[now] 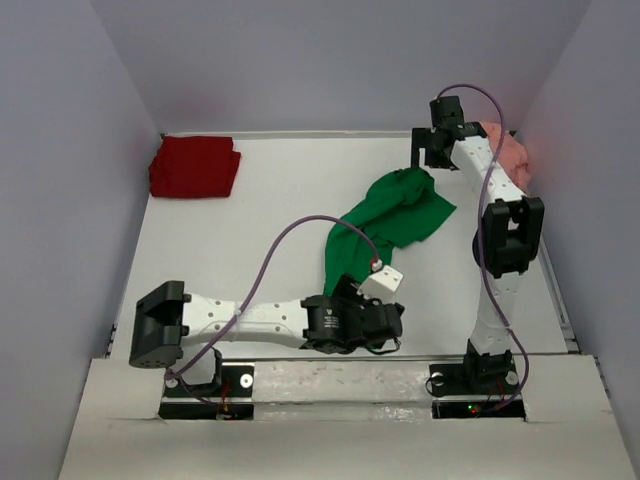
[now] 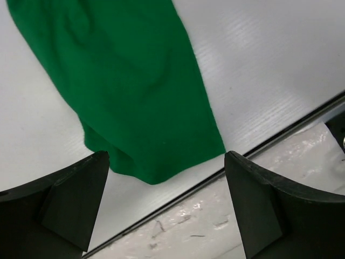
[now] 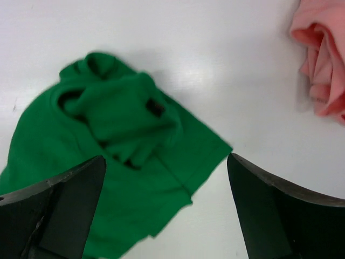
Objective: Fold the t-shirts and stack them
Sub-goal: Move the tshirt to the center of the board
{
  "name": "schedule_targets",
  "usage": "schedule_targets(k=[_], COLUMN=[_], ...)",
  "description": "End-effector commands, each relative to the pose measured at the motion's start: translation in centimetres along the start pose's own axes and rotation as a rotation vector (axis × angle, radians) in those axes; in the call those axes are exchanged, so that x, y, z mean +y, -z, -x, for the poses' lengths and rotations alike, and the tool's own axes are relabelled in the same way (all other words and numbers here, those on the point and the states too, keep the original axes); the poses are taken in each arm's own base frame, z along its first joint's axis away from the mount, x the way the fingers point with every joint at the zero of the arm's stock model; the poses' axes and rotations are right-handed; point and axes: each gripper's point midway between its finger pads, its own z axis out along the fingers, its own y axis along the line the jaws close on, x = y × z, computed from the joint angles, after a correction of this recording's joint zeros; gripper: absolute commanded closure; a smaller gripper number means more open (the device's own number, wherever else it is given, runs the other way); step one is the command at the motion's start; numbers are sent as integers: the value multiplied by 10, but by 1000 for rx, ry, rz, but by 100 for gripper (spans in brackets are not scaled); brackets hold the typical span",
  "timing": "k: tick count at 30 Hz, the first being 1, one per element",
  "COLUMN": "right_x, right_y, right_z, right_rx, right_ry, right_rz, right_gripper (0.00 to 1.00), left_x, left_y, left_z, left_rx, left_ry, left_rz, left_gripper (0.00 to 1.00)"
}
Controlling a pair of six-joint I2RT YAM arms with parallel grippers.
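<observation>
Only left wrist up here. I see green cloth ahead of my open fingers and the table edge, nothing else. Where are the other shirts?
Observer: The dark red t-shirt lies in the far left corner of the table and looks folded.
Operator: And the pink one?
Observer: The salmon pink t-shirt sits bunched at the far right edge, partly hidden behind the right arm.
Operator: Right side holding anything?
Observer: No. The right gripper hangs open above the bunched far end of the green t-shirt, with nothing between its fingers.
</observation>
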Motion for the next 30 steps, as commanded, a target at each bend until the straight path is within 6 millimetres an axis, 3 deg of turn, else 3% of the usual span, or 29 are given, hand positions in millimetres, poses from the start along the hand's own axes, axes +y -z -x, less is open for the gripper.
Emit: schedule_targets(k=[1, 2, 4, 6, 7, 8, 9, 15, 25, 30], right_x=[-5, -7, -14, -17, -17, -16, -16, -18, -17, -17], right_y=[103, 101, 126, 131, 135, 142, 145, 163, 159, 161], right_z=[43, 26, 27, 17, 17, 17, 17, 19, 19, 24], right_rx=[-233, -208, -259, -254, -260, -270, -274, -303, -292, -303], right_ry=[-83, -77, -90, -93, -97, -99, -103, -107, -111, -118], right_rz=[100, 96, 103, 101, 109, 127, 130, 150, 146, 146], right_gripper=[0, 0, 0, 0, 1, 2, 2, 2, 2, 2], left_x=[-25, -33, -44, -54, -55, -54, -53, -61, -73, -79], left_y=[-6, -6, -13, -19, -22, -29, -34, -52, -56, -56], left_z=[-23, -31, -40, -44, -46, -47, -48, -46, -53, -58], left_rx=[40, 58, 75, 78, 81, 84, 91, 105, 148, 192], left_ry=[39, 35, 28, 29, 19, -1, -9, 4, -10, -29], left_rz=[55, 43, 31, -4, 0, 19, 30, -6, -54, -62], left_gripper=[1, 2, 11, 26, 27, 38, 40, 38, 33, 38])
